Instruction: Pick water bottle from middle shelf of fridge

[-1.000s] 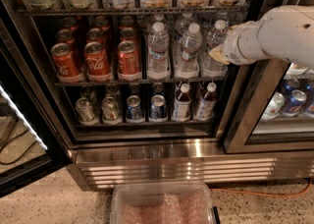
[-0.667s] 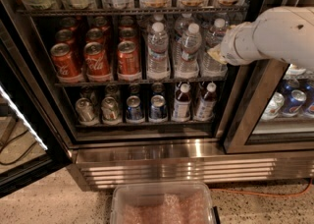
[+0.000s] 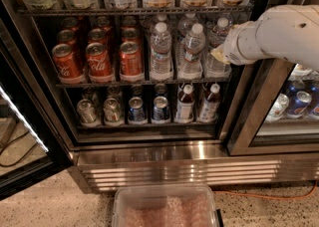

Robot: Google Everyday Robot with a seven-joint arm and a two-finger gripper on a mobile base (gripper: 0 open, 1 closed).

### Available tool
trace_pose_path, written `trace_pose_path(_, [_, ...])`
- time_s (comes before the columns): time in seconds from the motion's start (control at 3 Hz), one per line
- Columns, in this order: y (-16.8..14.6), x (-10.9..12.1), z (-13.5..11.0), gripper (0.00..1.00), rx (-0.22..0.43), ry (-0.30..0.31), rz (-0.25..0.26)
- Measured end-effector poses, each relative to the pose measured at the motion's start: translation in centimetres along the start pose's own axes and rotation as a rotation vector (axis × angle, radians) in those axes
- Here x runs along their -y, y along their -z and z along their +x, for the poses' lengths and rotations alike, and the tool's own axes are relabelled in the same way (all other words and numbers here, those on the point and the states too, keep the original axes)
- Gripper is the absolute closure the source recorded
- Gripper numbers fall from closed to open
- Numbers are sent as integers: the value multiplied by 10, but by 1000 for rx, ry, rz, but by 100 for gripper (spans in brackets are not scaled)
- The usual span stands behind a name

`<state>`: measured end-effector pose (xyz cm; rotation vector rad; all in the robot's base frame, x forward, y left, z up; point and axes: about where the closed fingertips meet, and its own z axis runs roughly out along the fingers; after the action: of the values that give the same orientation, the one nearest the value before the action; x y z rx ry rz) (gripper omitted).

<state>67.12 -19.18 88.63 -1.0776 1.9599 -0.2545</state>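
Judging the task as partway along: reaching in done, grasping and lifting out of the fridge (image 3: pixel 149 154) not yet done.

Starting nearest: noting a clear plastic tub (image 3: pixel 164 207) on the floor, well below and left of the gripper (image 3: pixel 219 55), and behind it the louvered base grille (image 3: pixel 189 173), also well below. Neither crowding the white arm (image 3: pixel 279 34).

Going deeper: passing the brown drink bottles (image 3: pixel 209 102) on the lower rack, directly below the gripper and apart from it.

Reaching the middle shelf (image 3: pixel 139 83): finding the gripper at the front of the rightmost water bottle (image 3: pixel 217 36), touching it or just beside it, cannot tell which. Cannot tell either whether spread wide, narrowed or clamping. Bottle standing upright on the shelf, just behind the front rail.

Weighing the room: a second clear bottle (image 3: pixel 192 52) just left of the gripper, the dark door post (image 3: pixel 249 116) just right and below, the upper rack rail (image 3: pixel 134 11) above. Tight sideways, then; likely needing a slight lift over the front rail and a straight pull toward the camera, where open space is lying. Red cola cans (image 3: pixel 99 61) well off to the left, out of the way.
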Motion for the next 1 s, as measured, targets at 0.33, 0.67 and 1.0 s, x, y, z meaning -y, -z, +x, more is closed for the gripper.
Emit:
trace_pose_path(0.33, [0, 0, 0, 60, 0, 0, 0])
trace_pose_path(0.67, [0, 0, 0, 57, 0, 0, 0])
trace_pose_path(1.0, [4, 4, -5, 54, 0, 0, 0])
